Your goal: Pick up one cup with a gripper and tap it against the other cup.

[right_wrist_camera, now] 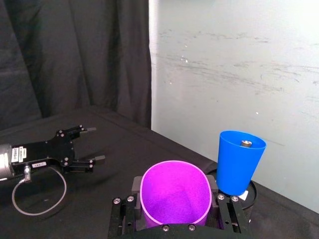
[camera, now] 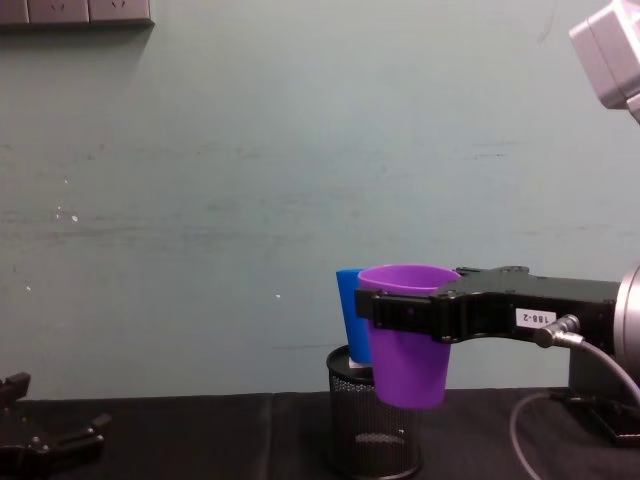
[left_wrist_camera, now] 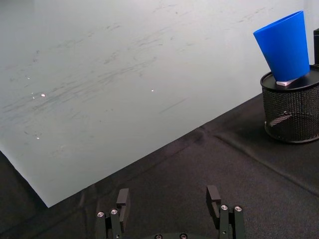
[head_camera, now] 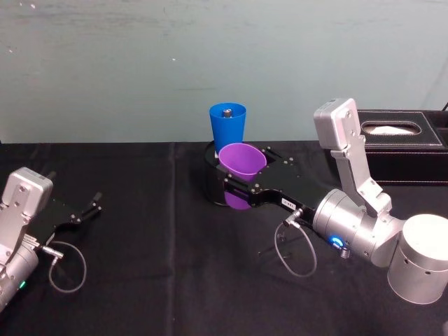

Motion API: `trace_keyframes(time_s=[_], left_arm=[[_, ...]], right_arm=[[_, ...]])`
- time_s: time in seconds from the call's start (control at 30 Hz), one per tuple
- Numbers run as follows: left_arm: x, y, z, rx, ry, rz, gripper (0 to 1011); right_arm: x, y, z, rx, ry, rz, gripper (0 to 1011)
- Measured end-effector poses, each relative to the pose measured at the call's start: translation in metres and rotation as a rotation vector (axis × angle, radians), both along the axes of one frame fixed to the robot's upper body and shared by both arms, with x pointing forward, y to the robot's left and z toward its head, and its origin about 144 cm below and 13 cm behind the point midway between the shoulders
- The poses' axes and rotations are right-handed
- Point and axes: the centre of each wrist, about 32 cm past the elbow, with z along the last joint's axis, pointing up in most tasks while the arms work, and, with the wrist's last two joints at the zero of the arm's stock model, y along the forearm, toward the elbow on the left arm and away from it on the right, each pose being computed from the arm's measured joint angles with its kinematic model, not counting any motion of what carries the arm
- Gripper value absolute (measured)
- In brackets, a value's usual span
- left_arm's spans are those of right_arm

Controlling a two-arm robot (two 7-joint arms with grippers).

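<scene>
The purple cup (camera: pixel 410 372) hangs clear of the table, mouth up, pinched just below the rim between the fingers of the right gripper (camera: pixel 385 312). In the chest view the near finger covers a band of the cup's side. Just beyond the fingertips the blue cup (head_camera: pixel 227 129) stands on top of a black mesh holder (camera: pixel 372 430). Seen from the chest, the purple cup hides most of the blue one, and whether the two touch cannot be told. A small metal piece (head_camera: pixel 226 111) lies inside the blue cup. The wall rises close behind the holder, leaving little room past it. To the gripper's left, bare black table (head_camera: pixel 154 231) runs out to the left gripper (head_camera: pixel 87 206), well apart, low, fingers spread. A tissue box (head_camera: pixel 402 147) sits behind the right arm, cut off at the head view's edge.
</scene>
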Motion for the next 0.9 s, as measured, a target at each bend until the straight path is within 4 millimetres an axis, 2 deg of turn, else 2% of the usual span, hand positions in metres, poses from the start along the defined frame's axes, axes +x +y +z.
trace_keyframes(time_s=[0.9], left_arm=[[0.0000,0.0000,0.0000,0.000,0.000,0.000,1000]], right_arm=[[0.0000,0.0000,0.0000,0.000,0.000,0.000,737]])
